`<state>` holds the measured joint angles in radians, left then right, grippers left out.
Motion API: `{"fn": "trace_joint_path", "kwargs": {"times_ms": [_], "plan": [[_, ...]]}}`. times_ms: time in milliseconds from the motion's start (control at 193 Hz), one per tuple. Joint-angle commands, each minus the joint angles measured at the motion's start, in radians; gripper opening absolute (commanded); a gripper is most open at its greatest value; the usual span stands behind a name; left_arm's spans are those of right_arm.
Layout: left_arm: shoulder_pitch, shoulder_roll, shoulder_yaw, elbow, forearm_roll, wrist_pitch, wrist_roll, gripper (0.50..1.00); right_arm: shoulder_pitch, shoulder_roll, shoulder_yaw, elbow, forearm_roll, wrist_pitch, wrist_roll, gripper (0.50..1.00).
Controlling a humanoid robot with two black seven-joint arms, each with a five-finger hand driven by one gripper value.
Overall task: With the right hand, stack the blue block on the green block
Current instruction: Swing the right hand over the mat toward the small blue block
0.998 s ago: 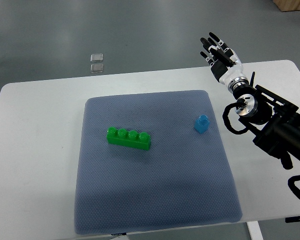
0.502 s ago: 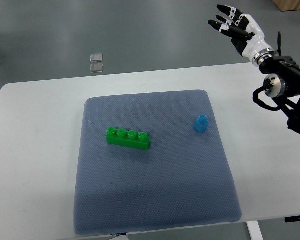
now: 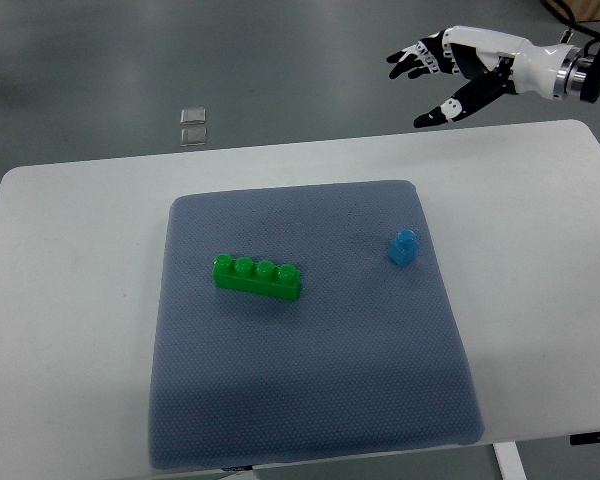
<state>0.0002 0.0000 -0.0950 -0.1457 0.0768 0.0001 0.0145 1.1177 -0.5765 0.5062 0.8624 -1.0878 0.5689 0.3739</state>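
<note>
A small blue block point(image 3: 403, 247) stands on the right part of the grey-blue mat point(image 3: 310, 400). A long green block point(image 3: 258, 277) with a row of studs lies left of it, near the mat's middle, about a hand's width away. My right hand point(image 3: 432, 78) hovers high beyond the table's far edge, up and right of the blue block, fingers spread and holding nothing. Its black forearm runs off the right edge. The left arm does not show.
The mat lies on a white table point(image 3: 70, 300) with rounded corners. Two small clear squares point(image 3: 193, 125) lie on the grey floor beyond the table's far edge.
My right arm has swung up and away from the table. The hand turned from pointing upward to pointing left, and most of the arm has left the picture. Both blocks stayed put.
</note>
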Motion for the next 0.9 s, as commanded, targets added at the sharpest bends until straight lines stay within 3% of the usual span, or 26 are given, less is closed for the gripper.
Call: {"fn": "trace_joint_path", "kwargs": {"times_ms": [0,196,414,734,895], "plan": [[0.0,0.0,0.0,0.0,0.0,0.0,0.001,1.0,0.017,0.004,-0.014,0.075,-0.21,0.003,-0.001,0.913],[0.0,0.0,0.0,0.0,0.0,0.0,-0.001,1.0,0.022,0.035,-0.034,0.119,-0.457,-0.049,-0.012,0.913],[0.0,0.0,0.0,0.0,0.0,0.0,-0.001,1.0,0.01,0.047,-0.202,0.133,-0.597,-0.19,-0.012,0.913],[0.0,0.0,0.0,0.0,0.0,0.0,-0.001,1.0,0.004,0.05,-0.29,0.159,-0.633,-0.204,-0.016,0.913],[0.0,0.0,0.0,0.0,0.0,0.0,-0.001,1.0,-0.027,0.053,-0.29,0.153,-0.633,-0.233,-0.092,0.913]]}}
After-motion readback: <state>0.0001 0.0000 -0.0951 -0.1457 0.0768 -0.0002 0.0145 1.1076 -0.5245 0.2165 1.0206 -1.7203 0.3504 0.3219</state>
